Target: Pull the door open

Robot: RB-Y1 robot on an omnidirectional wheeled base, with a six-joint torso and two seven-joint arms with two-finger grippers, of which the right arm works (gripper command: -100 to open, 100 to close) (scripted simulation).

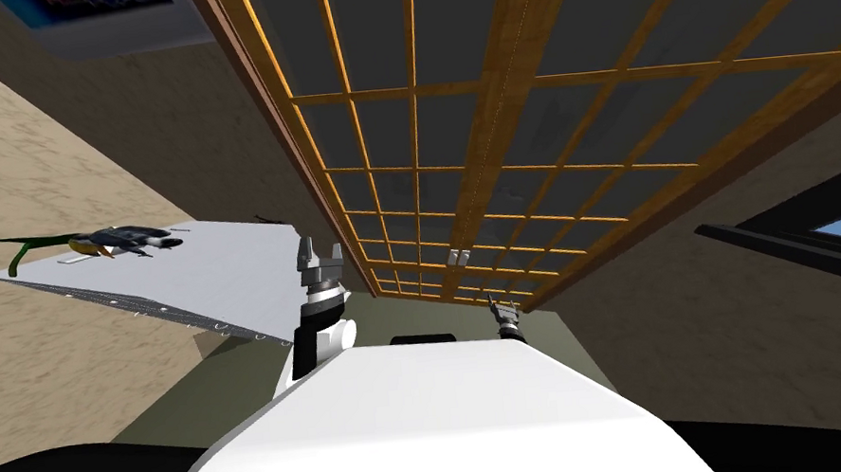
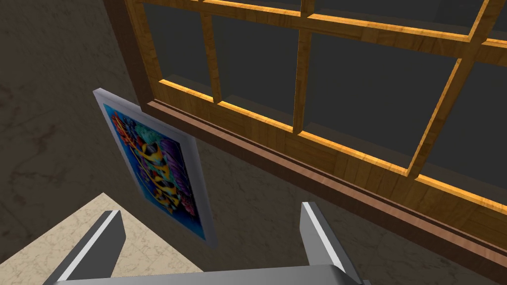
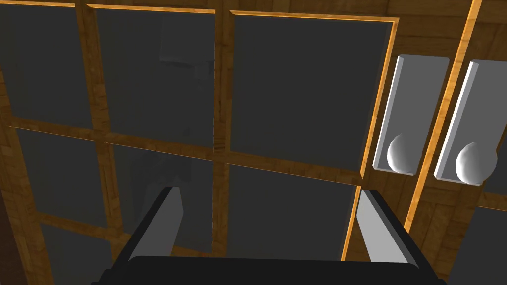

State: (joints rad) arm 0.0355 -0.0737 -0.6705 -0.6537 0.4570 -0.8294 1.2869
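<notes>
A tall wooden lattice double door (image 1: 492, 98) with dark panes fills the upper centre and right of the head view, with a white desk (image 1: 231, 264) at middle left. The left gripper (image 1: 319, 251), fingers apart, stands raised beside the desk's near corner. The right gripper (image 1: 496, 305), fingers apart and holding nothing, faces the panes just beside two grey plates (image 3: 418, 99) bearing round pale knobs (image 3: 402, 153). The risk is that the fingers close on flat glass or on the wrong leaf's knob, and the pull slips off.
</notes>
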